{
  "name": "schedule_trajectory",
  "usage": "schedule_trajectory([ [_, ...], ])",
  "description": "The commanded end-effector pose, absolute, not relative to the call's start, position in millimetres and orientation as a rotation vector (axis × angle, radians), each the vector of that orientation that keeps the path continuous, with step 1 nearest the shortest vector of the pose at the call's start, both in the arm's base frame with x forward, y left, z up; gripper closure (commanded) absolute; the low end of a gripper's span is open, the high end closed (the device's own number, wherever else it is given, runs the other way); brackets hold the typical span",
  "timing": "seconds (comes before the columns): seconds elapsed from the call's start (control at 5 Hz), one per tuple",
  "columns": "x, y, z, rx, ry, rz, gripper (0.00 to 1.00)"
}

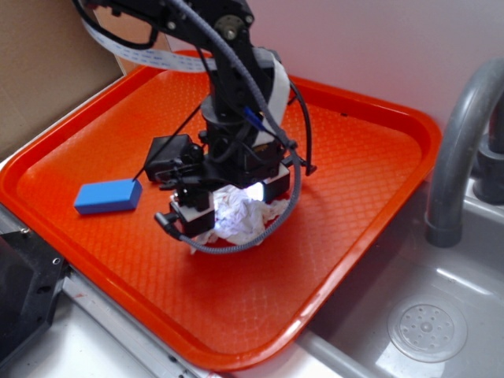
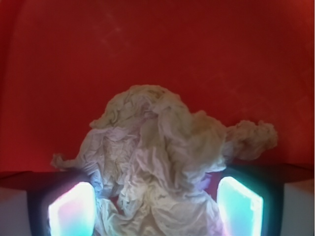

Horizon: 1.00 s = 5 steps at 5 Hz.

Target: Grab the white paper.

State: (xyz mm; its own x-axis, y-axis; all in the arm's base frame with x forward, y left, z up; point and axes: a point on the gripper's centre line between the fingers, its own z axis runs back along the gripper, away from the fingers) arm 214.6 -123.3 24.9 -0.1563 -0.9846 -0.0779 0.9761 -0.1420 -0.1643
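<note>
Claw (image 1: 234, 211): lowered over orange tray (image 1: 354, 157), glowing pads (image 2: 72, 209) either side of white paper (image 2: 157, 162); not yet clamped. Blue block (image 1: 108, 196) apart.

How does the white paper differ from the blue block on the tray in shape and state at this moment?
The white paper is a crumpled, irregular wad with wrinkled ends; the blue block is a smooth, flat rectangle. The paper sits between the fingers of the gripper, which flank it on both sides in the wrist view; the block lies untouched, apart from the arm. The paper looks bulkier than the block. Both are over the same orange tray.
</note>
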Motion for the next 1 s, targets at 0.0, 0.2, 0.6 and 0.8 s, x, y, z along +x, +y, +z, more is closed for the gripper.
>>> schedule_trajectory([
  [0.0,190.8,-123.1,20.2,-0.011,0.196,-1.652,1.00],
  [0.2,189.7,-122.7,24.7,0.022,0.150,-1.589,1.00],
  [0.6,193.4,-115.3,72.6,0.213,-0.015,-1.200,1.00],
  [0.8,173.4,-129.6,120.0,0.318,-0.149,-0.931,1.00],
])
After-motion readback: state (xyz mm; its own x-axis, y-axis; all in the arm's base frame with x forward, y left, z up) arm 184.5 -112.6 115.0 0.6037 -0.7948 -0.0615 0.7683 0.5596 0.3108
